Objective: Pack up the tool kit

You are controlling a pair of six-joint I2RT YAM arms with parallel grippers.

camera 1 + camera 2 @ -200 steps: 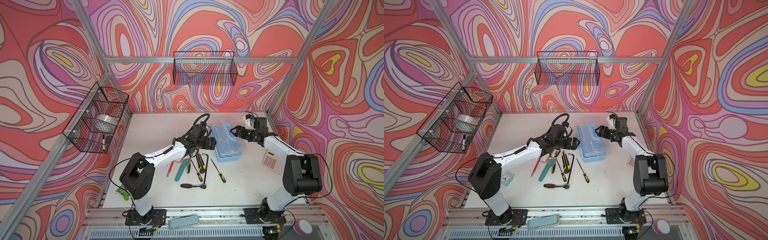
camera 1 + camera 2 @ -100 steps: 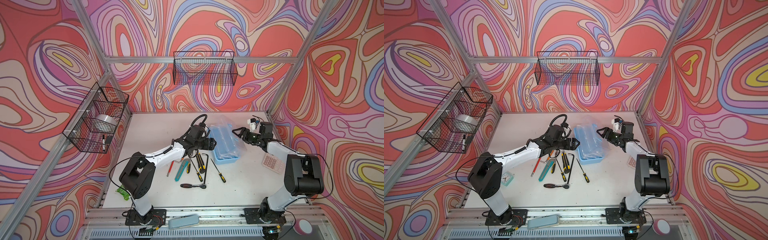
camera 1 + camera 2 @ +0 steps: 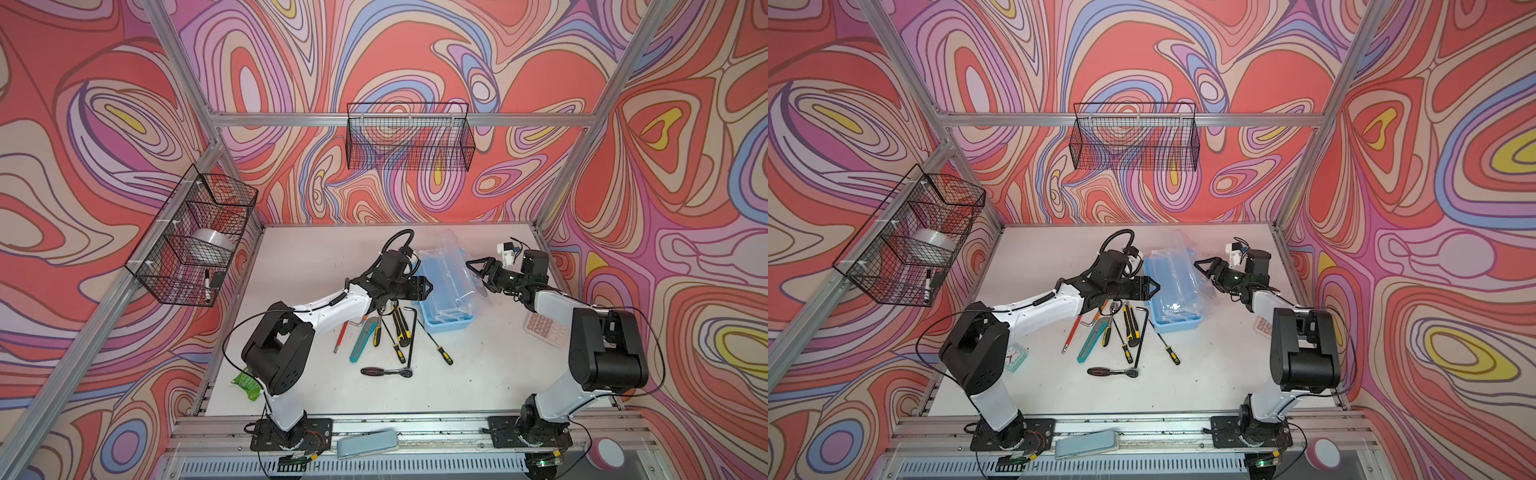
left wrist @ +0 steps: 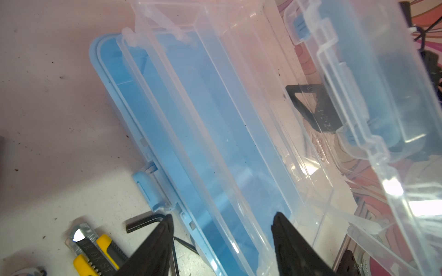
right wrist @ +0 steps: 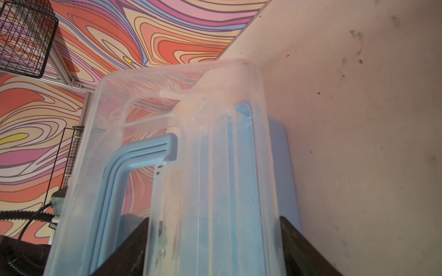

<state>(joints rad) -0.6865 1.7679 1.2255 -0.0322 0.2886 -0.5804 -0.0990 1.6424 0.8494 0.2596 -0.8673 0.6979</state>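
Left gripper [image 4: 222, 216] jaws apart astride case [image 4: 105, 71] wall; right gripper [image 5: 212, 219] jaws straddle lid [image 5: 181, 90], grip unclear. Lid may drop shut if it slips free

My left gripper [image 4: 221, 228] hangs with its 2 jaws apart astride the near rim of the blue case [image 3: 446, 326], and the trough is open to me from above. The clear lid [image 3: 460, 266] leans up along the case's right side and walls off my right gripper [image 3: 474, 275], whose fingers flank it. The tool heap [image 3: 390, 328] and the ratchet [image 3: 386, 371] crowd the table [image 3: 311, 257] left of the case. The calculator [image 3: 544, 330] lies beside my right arm. Bare table lies behind the case and along the front.
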